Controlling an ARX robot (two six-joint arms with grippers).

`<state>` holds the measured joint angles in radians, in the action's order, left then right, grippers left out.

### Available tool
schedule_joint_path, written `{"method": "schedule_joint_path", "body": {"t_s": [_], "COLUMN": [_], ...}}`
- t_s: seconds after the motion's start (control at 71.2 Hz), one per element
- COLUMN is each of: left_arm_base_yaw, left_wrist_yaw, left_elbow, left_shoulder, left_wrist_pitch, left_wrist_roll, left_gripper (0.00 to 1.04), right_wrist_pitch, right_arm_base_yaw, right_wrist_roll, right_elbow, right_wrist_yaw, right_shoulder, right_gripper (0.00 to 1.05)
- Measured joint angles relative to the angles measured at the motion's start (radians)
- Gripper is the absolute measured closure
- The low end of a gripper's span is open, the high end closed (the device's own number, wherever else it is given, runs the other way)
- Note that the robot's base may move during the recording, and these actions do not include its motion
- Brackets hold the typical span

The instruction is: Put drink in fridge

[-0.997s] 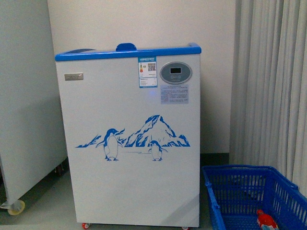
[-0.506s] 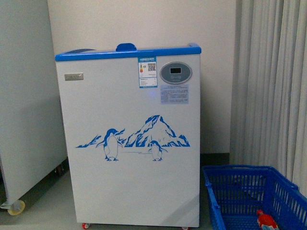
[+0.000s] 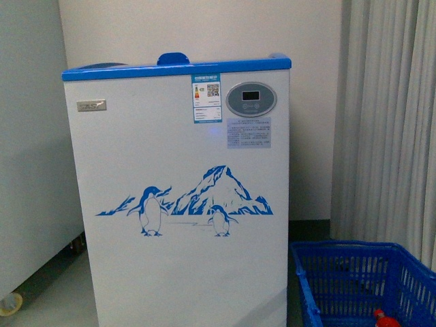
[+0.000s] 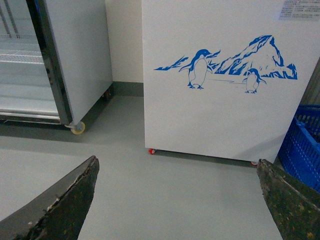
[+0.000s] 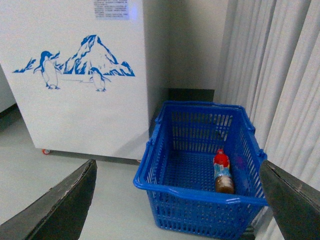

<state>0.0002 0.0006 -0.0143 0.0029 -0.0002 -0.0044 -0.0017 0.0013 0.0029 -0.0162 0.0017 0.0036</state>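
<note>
Dark fingers [image 4: 64,202] [image 5: 62,200], both pairs wide, empty.

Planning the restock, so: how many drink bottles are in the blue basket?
1. The red-capped bottle lies on the floor of the basket, near the wall on the curtain side. No other shows, though the near wall screens a strip of floor.

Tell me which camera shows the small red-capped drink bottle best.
The right wrist view: the small red-capped bottle shows whole inside the blue plastic basket. The front view catches only its red cap at the bottom edge. The left wrist view shows none of it.
</note>
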Motion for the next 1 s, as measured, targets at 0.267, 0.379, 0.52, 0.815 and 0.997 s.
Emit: {"method": "schedule_joint_path", "body": {"t_s": [0.267, 0.379, 0.52, 0.815, 0.997], "left_arm_base_yaw": [0.0, 0.0, 0.0, 0.0, 0.0], "left_wrist_yaw": [0.0, 0.0, 0.0, 0.0, 0.0], "left_elbow": [0.0, 0.0, 0.0, 0.0, 0.0], "left_shoulder": [0.0, 0.0, 0.0, 0.0, 0.002], "left_wrist_pitch": [0.0, 0.0, 0.0, 0.0, 0.0], "left_wrist_roll": [0.0, 0.0, 0.0, 0.0, 0.0], "left_gripper": [0.08, 0.08, 0.08, 0.08, 0.08], "right_wrist_pitch": [0.0, 0.0, 0.0, 0.0, 0.0], "right_arm_base_yaw": [0.0, 0.0, 0.0, 0.0, 0.0], "right_wrist_roll": [0.0, 0.0, 0.0, 0.0, 0.0], "right_elbow": [0.0, 0.0, 0.0, 0.0, 0.0], "right_wrist_yaw": [0.0, 0.0, -0.001, -0.002, -0.003], "right_shoulder": [0.0, 0.0, 0.0, 0.0, 0.0], "right_gripper": [0.08, 0.08, 0.08, 0.08, 0.08]}}
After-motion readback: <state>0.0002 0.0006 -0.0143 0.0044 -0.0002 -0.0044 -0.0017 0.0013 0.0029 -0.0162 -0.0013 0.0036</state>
